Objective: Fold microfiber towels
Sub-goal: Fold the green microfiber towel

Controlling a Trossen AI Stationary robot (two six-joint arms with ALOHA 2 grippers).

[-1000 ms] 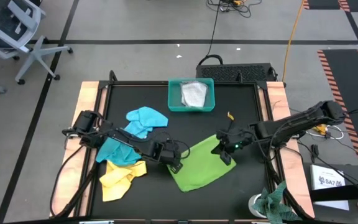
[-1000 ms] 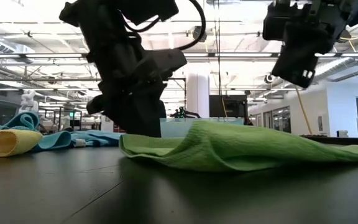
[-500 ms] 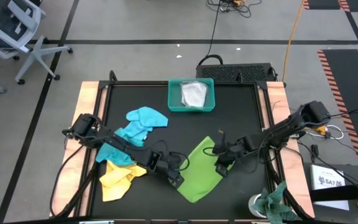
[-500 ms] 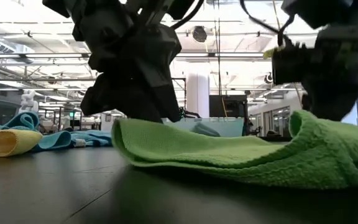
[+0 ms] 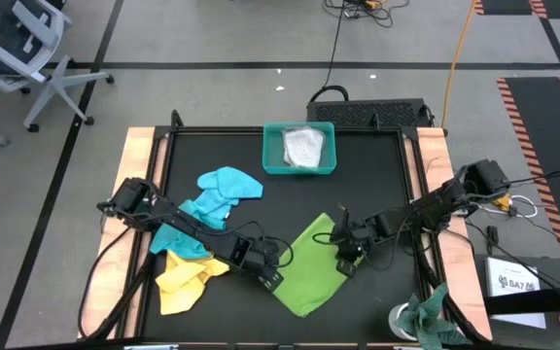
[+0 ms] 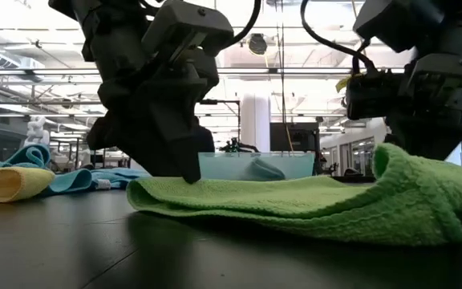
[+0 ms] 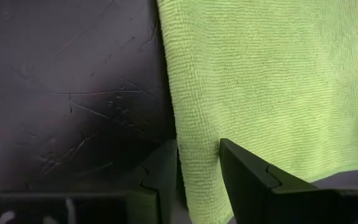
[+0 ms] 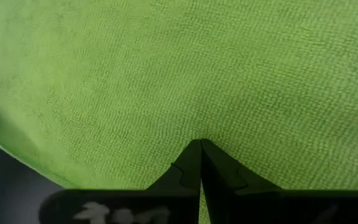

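Observation:
A lime green towel point(image 5: 314, 270) lies on the black table, near the front and middle. Its right part stands up in a hump point(image 6: 399, 172). My left gripper point(image 7: 197, 144) is at the towel's near left edge point(image 5: 278, 282), part open around it. My right gripper point(image 8: 201, 142) is shut and points down onto the towel's far right part point(image 5: 343, 255). Turquoise and light blue towels point(image 5: 224, 190) and a yellow one point(image 5: 188, 280) lie in a heap at the left. A pale grey towel point(image 5: 303, 148) lies in the teal tray. My left gripper has the green towel's left edge point(image 7: 194, 168) between its two fingers, one on each side of the cloth. The fingers slant down from the table's left. That end of the towel lies low on the table point(image 6: 147, 197). My right gripper's shut fingertips point(image 8: 191, 163) touch the towel's upper face from above, slanting down from the right. Whether any cloth is caught between them, I cannot tell. The cloth beside them stands up in a hump.
The teal tray point(image 5: 272, 160) stands at the table's far middle. A mottled green-and-white rag point(image 5: 428, 316) hangs off the near right corner. Bare black table shows in front of the green towel and at the far right.
My right gripper has come down, toward the near edge, onto the towel. My left gripper has gone toward the near edge with the towel's left edge. The towel has slid nearer and turned, and its right part has bunched into a hump.

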